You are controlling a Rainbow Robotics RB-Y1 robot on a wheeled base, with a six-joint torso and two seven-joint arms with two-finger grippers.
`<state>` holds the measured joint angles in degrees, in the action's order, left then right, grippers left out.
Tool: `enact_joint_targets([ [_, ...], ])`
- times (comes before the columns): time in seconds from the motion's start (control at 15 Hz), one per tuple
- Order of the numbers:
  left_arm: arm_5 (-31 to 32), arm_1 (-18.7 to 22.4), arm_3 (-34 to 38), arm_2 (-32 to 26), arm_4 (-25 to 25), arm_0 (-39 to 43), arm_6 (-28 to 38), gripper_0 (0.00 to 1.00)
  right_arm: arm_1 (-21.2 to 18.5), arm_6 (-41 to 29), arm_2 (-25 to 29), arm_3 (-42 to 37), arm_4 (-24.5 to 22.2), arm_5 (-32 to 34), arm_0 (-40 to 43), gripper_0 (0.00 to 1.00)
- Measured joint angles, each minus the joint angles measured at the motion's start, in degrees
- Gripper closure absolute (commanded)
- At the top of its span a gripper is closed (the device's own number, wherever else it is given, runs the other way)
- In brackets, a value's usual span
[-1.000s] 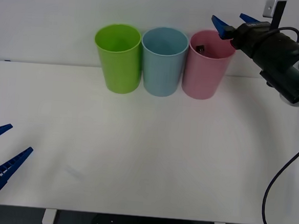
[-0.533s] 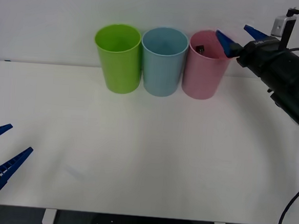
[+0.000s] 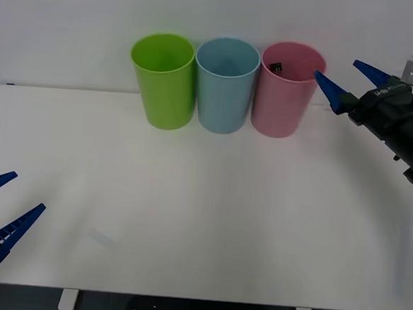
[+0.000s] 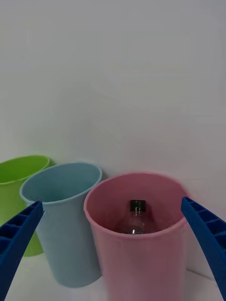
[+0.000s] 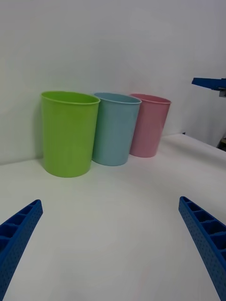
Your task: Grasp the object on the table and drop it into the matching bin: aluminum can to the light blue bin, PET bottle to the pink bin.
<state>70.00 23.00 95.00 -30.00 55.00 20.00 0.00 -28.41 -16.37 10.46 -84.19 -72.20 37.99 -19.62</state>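
The PET bottle (image 3: 276,66), clear with a black cap, stands inside the pink bin (image 3: 285,100) at the right end of the row; the right wrist view shows the bottle (image 4: 137,220) upright within the pink bin (image 4: 136,268). The light blue bin (image 3: 225,92) stands just left of it. My right gripper (image 3: 336,70) hangs open and holding nothing, just right of the pink bin's rim, apart from it. At the table's front left my left gripper (image 3: 28,191) is parked, open.
A lime green bin (image 3: 163,84) stands at the left end of the row, against the back wall. The white table (image 3: 203,197) stretches wide in front of the bins. The right arm's black body (image 3: 403,130) hangs over the table's right back corner.
My open right gripper has drawn back to the right and slightly down, away from above the pink bin's rim. The bottle stays in the pink bin. The left arm has not moved.
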Motion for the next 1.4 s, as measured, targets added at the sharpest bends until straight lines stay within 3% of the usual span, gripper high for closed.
enact_joint_targets([
  [0.27,0.00,0.00,0.00,0.00,0.00,0.00,0.00,0.00,-0.76,1.75,2.25,-4.67,2.56,3.25,6.58,0.00],
  [0.93,0.00,0.00,0.00,0.00,0.00,0.00,0.00,0.00,-0.83,10.56,10.07,-9.93,4.48,21.64,21.26,0.00],
  [1.4,0.00,0.00,0.00,0.00,0.00,0.00,0.00,0.00,-0.81,10.06,12.09,-19.64,7.49,23.95,37.07,0.00],
])
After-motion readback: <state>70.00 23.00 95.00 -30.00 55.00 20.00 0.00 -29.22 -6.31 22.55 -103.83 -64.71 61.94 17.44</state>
